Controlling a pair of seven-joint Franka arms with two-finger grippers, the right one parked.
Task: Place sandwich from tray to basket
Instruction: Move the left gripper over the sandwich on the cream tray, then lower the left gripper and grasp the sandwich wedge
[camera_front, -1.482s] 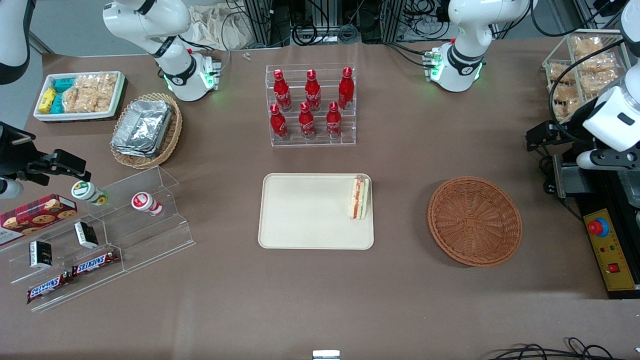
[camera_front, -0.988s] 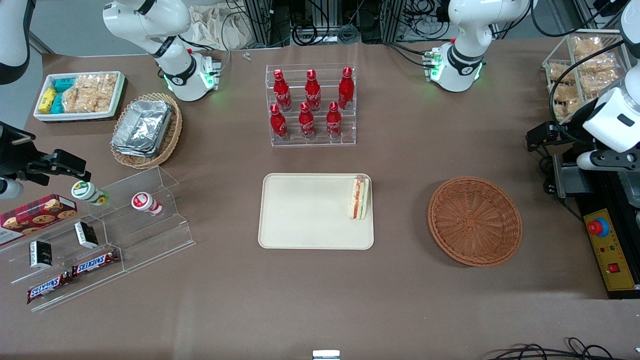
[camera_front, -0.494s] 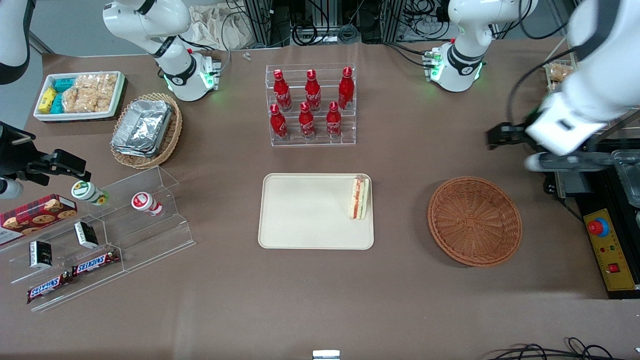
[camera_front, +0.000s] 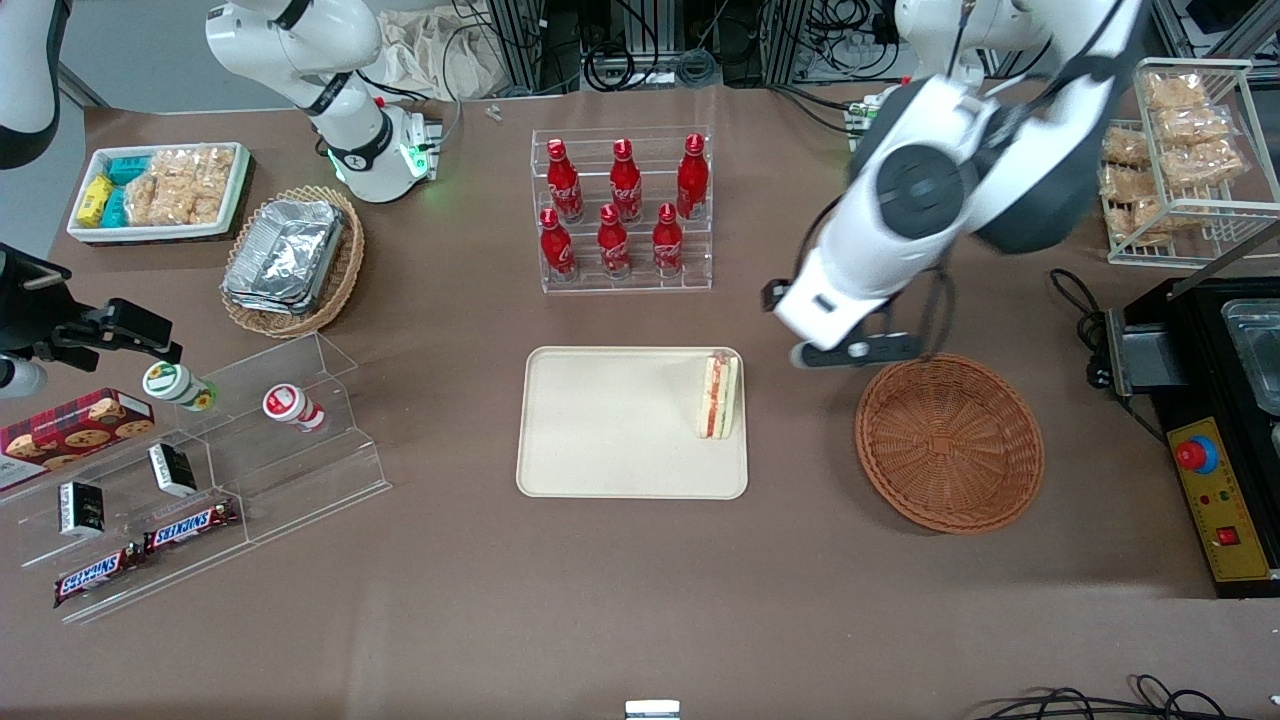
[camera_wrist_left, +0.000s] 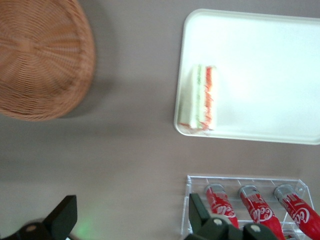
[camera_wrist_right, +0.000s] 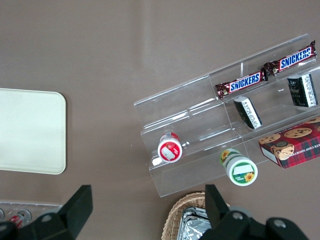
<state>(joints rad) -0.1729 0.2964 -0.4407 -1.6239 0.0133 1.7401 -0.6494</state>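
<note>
Front view has the working left arm's black pincer (camera_front: 865, 346) poised above the brown bench (camera_front: 640, 600), farther from that camera than the round brown wicker basket (camera_front: 950, 445). And over in the left wrist view, that pincer (camera_wrist_left: 133, 204) shows its two fingers spread well apart! Here's the layered white-bread sandwich (camera_front: 718, 396), on the cream rectangular tray (camera_front: 610, 430), close to the edge nearest the basket, with red bottles (camera_front: 692, 176) sitting in a clear plastic rack (camera_front: 628, 286).
</note>
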